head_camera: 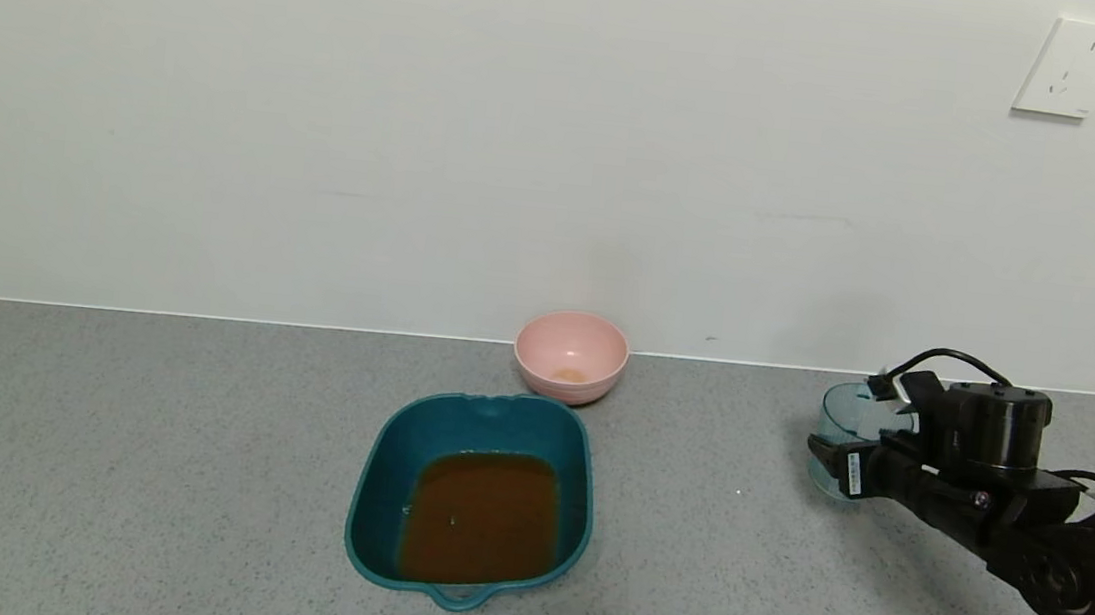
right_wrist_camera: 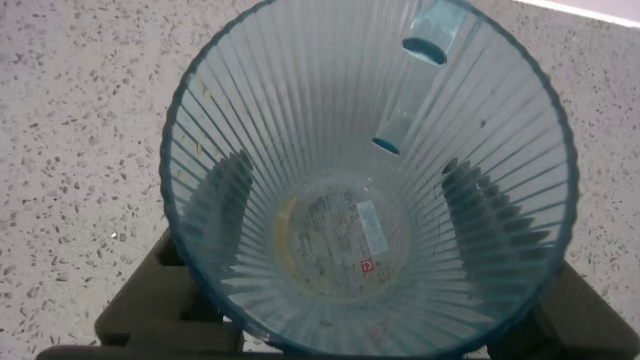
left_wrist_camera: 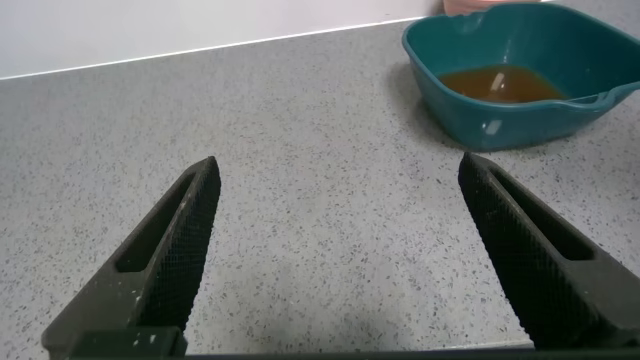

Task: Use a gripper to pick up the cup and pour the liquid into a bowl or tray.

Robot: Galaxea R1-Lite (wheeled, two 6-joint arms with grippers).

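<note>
The pale blue-green ribbed cup [head_camera: 847, 412] is upright at the right side of the counter, low over it or resting on it. My right gripper [head_camera: 832, 458] is shut on the cup. In the right wrist view the cup [right_wrist_camera: 330, 110] looks empty apart from a faint film at its bottom, and both fingers [right_wrist_camera: 226, 195] show through its wall on either side. The dark teal tub [head_camera: 371, 491] sits mid-counter and holds the reddish-brown liquid [head_camera: 482, 517]. My left gripper [left_wrist_camera: 338, 170] is open and empty over bare counter, with the tub [left_wrist_camera: 450, 100] and liquid [left_wrist_camera: 500, 85] ahead of it.
A small pink bowl [head_camera: 571, 355] stands just behind the tub, against the wall. A white wall socket [head_camera: 1073, 69] is at the upper right. Grey speckled counter stretches left of the tub and between the tub and the cup.
</note>
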